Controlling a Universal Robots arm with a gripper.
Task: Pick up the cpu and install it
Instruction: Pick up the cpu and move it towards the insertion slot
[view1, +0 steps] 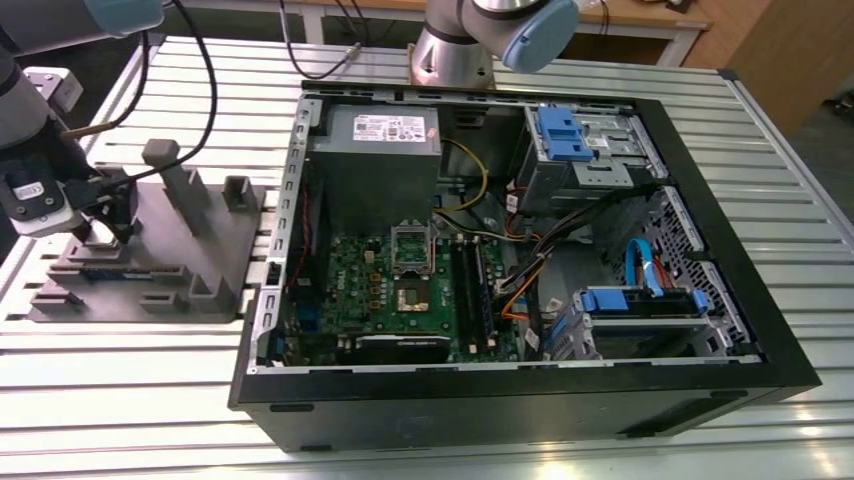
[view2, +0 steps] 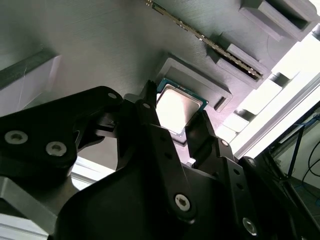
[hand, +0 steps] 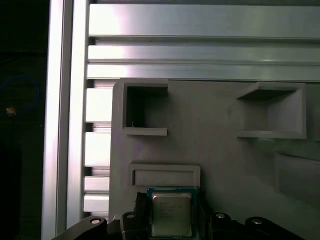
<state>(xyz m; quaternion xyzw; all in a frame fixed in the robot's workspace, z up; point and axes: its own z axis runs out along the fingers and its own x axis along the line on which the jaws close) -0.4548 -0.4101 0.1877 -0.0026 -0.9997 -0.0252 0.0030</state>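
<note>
The cpu (view2: 176, 107), a small square chip with a shiny metal top and a teal rim, lies in a shallow pocket of the grey fixture (view1: 200, 250) at the exterior view's left. My gripper (view2: 175, 114) reaches down over that pocket. Its two black fingers (view2: 149, 107) press against opposite edges of the chip. In the first wrist view the cpu (hand: 171, 216) sits between the fingers (hand: 141, 212), with the gripper (hand: 171, 209) closed on it. In the exterior view the gripper (view1: 96, 235) hangs low over the fixture's left part.
The open computer case (view1: 747, 330) lies at the fixture's right, with the green motherboard (view1: 360, 280) and its socket (view1: 412, 290) exposed. A grey power-supply box (view1: 380, 135) and blue drive bays (view1: 574, 135) stand inside. A memory stick (view2: 200, 35) rests edge-up on the fixture. Fixture posts (view1: 167, 165) rise nearby.
</note>
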